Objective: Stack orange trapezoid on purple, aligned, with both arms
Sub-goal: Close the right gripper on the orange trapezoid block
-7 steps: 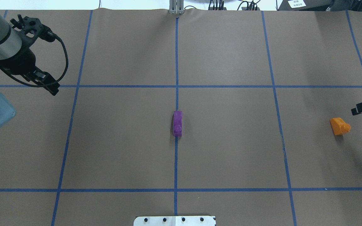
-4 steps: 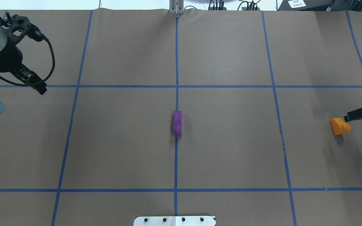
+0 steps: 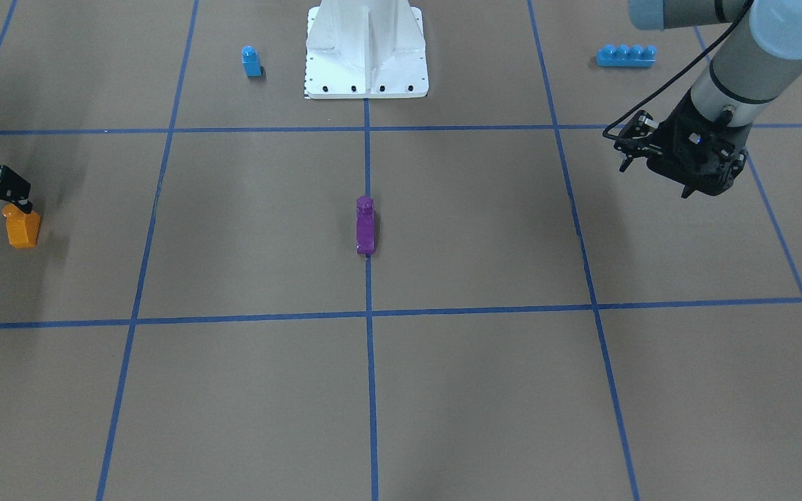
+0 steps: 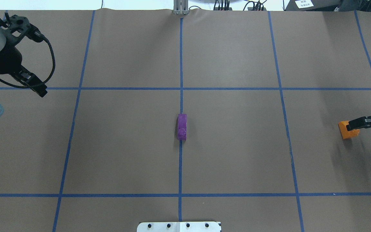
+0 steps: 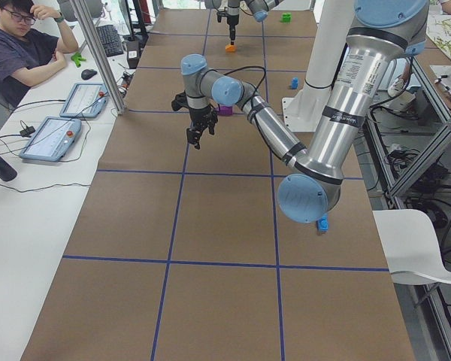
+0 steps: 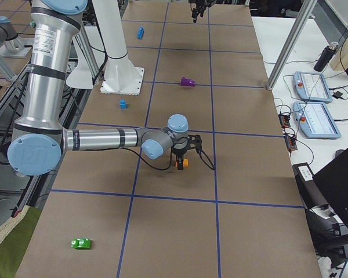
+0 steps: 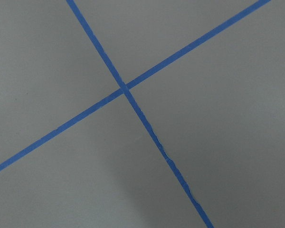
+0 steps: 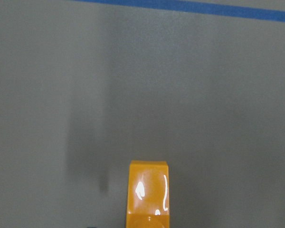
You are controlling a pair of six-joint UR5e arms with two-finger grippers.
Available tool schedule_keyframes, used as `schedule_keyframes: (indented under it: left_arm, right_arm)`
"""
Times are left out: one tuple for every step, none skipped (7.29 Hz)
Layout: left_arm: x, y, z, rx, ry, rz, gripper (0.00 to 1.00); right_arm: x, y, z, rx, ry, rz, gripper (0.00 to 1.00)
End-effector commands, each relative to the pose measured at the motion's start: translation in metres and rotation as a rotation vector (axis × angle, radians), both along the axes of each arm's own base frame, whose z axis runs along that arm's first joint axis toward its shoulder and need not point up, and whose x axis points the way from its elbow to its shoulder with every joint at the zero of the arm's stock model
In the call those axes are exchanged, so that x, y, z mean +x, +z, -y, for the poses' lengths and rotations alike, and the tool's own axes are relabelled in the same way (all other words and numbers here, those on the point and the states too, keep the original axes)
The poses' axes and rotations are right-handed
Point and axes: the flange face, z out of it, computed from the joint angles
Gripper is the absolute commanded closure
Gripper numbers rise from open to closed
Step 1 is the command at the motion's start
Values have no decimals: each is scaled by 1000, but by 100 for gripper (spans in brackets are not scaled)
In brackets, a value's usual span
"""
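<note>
The orange trapezoid [image 4: 345, 131] sits at the table's far right; it also shows in the front view [image 3: 22, 229] and at the bottom of the right wrist view [image 8: 148, 194]. My right gripper [image 4: 353, 124] hangs low right over it, jaws apparently open, one finger at the block's top edge [image 3: 18, 202]. The purple block [image 4: 182, 126] lies on the centre tape line, alone [image 3: 365, 226]. My left gripper [image 4: 40, 91] hovers far left over a tape crossing, empty and apparently open.
A blue single-stud block [image 3: 251, 61] and a long blue four-stud brick [image 3: 626, 55] lie beside the white robot base [image 3: 366, 49]. A green brick [image 6: 80, 243] lies at the right end. An operator [image 5: 19, 45] sits along the far side.
My right gripper has moved in from the right edge and down over the orange trapezoid. My left arm pulled back toward the left edge, then held still.
</note>
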Motion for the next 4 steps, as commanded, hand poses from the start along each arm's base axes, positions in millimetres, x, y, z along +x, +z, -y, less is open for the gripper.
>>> schedule_keyframes:
  left_arm:
    - [1, 1, 0, -4, -1, 1, 0]
    - [1, 1, 0, -4, -1, 1, 0]
    - [1, 1, 0, -4, -1, 1, 0]
    - [1, 1, 0, -5, -2, 1, 0]
  right_arm:
    - [-15, 1, 11, 1, -15, 3, 32]
    - [-18, 3, 13, -2, -18, 4, 46]
    - [-17, 3, 13, -2, -18, 5, 49]
    - [-17, 3, 12, -4, -18, 5, 49]
